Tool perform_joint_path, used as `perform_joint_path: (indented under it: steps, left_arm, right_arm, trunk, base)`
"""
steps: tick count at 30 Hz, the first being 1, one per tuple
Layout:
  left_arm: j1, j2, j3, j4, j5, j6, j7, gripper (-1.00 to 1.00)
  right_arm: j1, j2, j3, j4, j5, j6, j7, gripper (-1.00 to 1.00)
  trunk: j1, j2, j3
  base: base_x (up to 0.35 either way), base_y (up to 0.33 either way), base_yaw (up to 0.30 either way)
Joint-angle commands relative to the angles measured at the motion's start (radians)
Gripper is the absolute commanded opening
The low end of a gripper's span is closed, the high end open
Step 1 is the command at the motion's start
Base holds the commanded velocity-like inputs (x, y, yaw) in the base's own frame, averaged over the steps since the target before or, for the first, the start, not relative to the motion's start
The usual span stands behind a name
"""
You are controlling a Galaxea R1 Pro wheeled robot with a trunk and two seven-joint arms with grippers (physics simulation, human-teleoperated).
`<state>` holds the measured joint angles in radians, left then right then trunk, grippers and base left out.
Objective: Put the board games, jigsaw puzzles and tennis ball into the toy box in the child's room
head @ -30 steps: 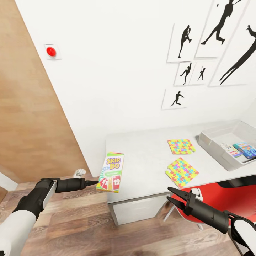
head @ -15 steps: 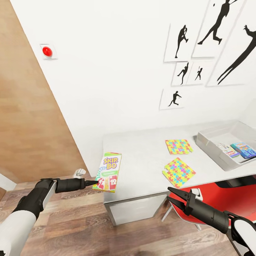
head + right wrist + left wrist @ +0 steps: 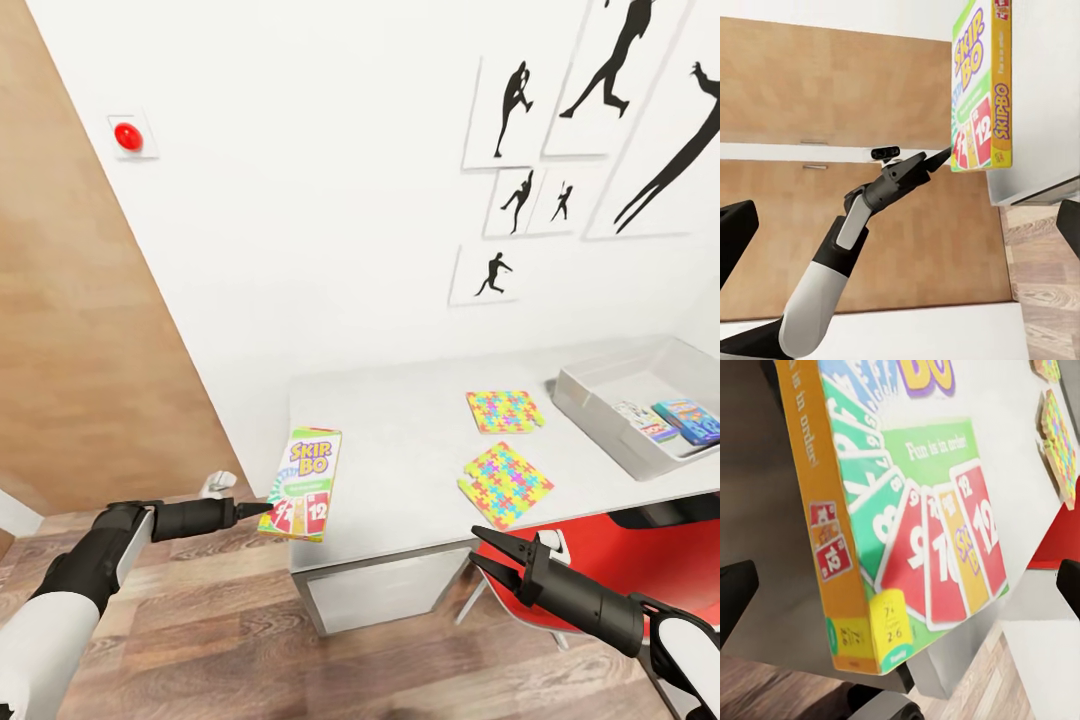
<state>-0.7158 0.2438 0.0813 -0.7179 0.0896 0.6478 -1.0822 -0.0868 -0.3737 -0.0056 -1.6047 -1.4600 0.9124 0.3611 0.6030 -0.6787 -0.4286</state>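
My left gripper (image 3: 264, 510) is open at the lower edge of the yellow-green-red Skip-Bo board game (image 3: 303, 483), lying on the table's (image 3: 400, 440) left end. The right wrist view shows that box (image 3: 979, 97) with the left gripper at its corner. Up close, the left wrist view shows its card print (image 3: 915, 525). Two jigsaw puzzles (image 3: 503, 411) (image 3: 505, 485) lie flat on the table. The toy box (image 3: 600, 405) stands at the right end with a blue game (image 3: 690, 421) and a white one (image 3: 645, 421) inside. My right gripper (image 3: 480, 550) hangs open below the table's front edge. The tennis ball is out of view.
A red chair (image 3: 600, 560) sits tucked under the table beside my right arm. A wooden door (image 3: 80, 350) stands at the left, with a red button (image 3: 128, 136) on the white wall. Black sports pictures (image 3: 590, 90) hang above the table. The floor is wood plank (image 3: 220, 620).
The whole view has shifted a little, so the camera moved. Both arms and the Skip-Bo box keep about the same places by the table's end.
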Motion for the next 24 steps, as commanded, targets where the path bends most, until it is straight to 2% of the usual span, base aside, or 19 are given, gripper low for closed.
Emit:
perform_joint_path:
  steps: [1, 7, 17, 24]
  left_arm:
    - [-0.001, 0.0, 0.001, 0.0, 0.004, 0.008, -0.001, 1.0]
    - [-0.001, -0.001, 0.002, 0.0, 0.003, 0.008, 0.0, 1.0]
    - [-0.001, -0.001, 0.001, 0.0, 0.002, 0.009, 0.001, 1.0]
    - [-0.001, -0.001, 0.001, 0.0, 0.002, 0.01, 0.003, 1.0]
  right_arm:
    - [-0.001, 0.0, -0.001, 0.0, 0.004, 0.003, 0.005, 1.0]
    - [-0.001, 0.0, -0.001, 0.0, 0.004, 0.003, 0.005, 1.0]
    - [-0.001, 0.001, -0.001, 0.0, 0.004, 0.003, 0.005, 1.0]
    - [-0.001, 0.001, -0.001, 0.0, 0.004, 0.003, 0.005, 1.0]
  trunk:
    - [0.004, -0.008, -0.004]
    - [0.019, -0.036, -0.017]
    - [0.019, -0.036, -0.017]
    - [0.046, -0.085, -0.039]
  base:
    - [0.0, 0.0, 0.0]
    - [0.0, 0.0, 0.0]
    - [0.0, 0.0, 0.0]
    - [0.0, 0.0, 0.0]
